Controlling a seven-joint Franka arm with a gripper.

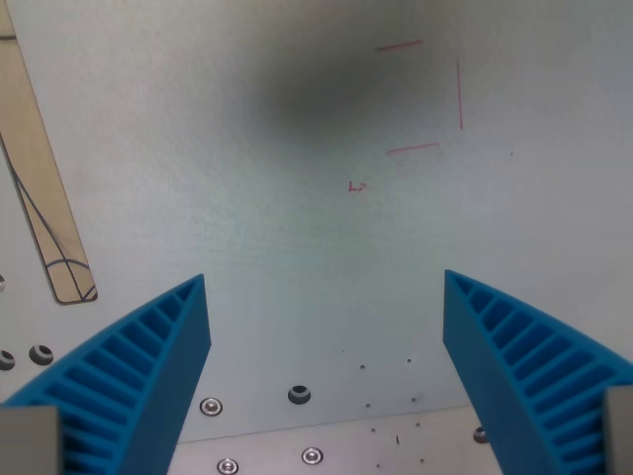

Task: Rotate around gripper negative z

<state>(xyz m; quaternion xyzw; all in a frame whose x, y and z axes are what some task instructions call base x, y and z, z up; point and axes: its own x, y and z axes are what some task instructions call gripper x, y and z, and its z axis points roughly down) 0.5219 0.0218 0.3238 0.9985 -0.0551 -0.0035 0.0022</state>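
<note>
In the wrist view, the gripper (326, 327) is hanging over a pale tabletop (297, 247) with its two blue ribbed fingers (138, 366) standing wide apart and nothing lying between them. The left finger is showing at the wrist view's lower left, the other at its lower right. Red pen marks (425, 99) forming a partial square are sitting well apart from the fingers, toward the upper right, with a small red scribble (357, 185) below them. A wooden strip (45, 188) is lying along the wrist view's left edge. Screws and holes (299, 395) are dotting the tabletop edge near the bottom.

Judgement: the task is naming no object to take hold of; the thing being turned is the gripper itself, about its own axis. The ribbed fingers are looking flexible and light, so no grasp point is being called for, and nothing on the tabletop appears close enough to be struck.
</note>
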